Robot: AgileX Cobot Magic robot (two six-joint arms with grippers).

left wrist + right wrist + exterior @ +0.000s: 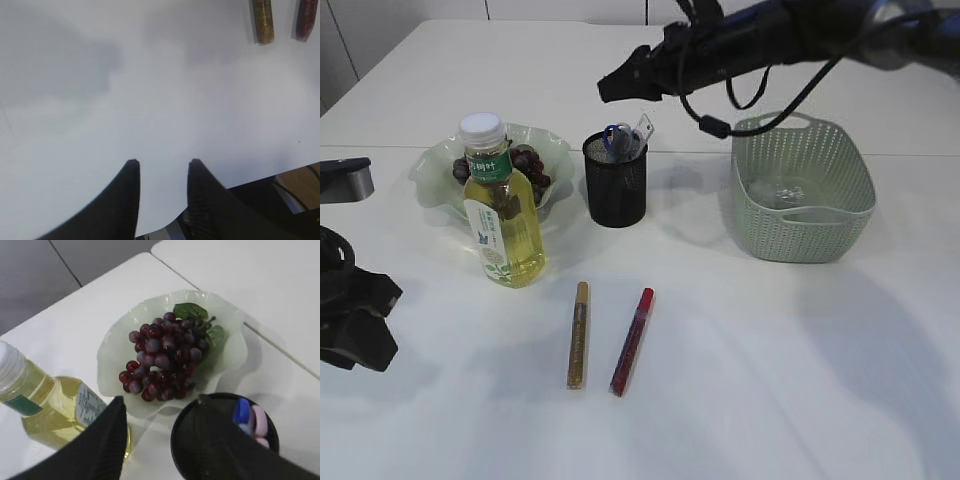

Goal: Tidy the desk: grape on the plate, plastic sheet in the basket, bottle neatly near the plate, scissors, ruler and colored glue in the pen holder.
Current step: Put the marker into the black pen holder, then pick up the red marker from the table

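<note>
Exterior view is showing the right arm's fingers (612,87) hanging above and just behind the pen holder (616,182), empty; in the right wrist view they are standing apart with nothing between them, a pose that fits a drop into the holder rather than a grasp. The pen holder is carrying the scissors (618,138), blue and pink handles showing at the rim, plus a pale flat piece that is probably the ruler (643,128). The grape (167,354) is lying in the plate (227,357), and the bottle (502,208) is standing upright just in front of it, touching or nearly so; cannot tell which. The basket (803,190) is holding something clear at its bottom, likely the plastic sheet (782,192). Two colored glue sticks, gold (578,335) and red (632,341), are lying side by side on the table (770,380), not yet in the holder. The left arm's fingers (161,165) are hovering apart over bare table well to the left of the glue sticks, though still judging them next in line.
</note>
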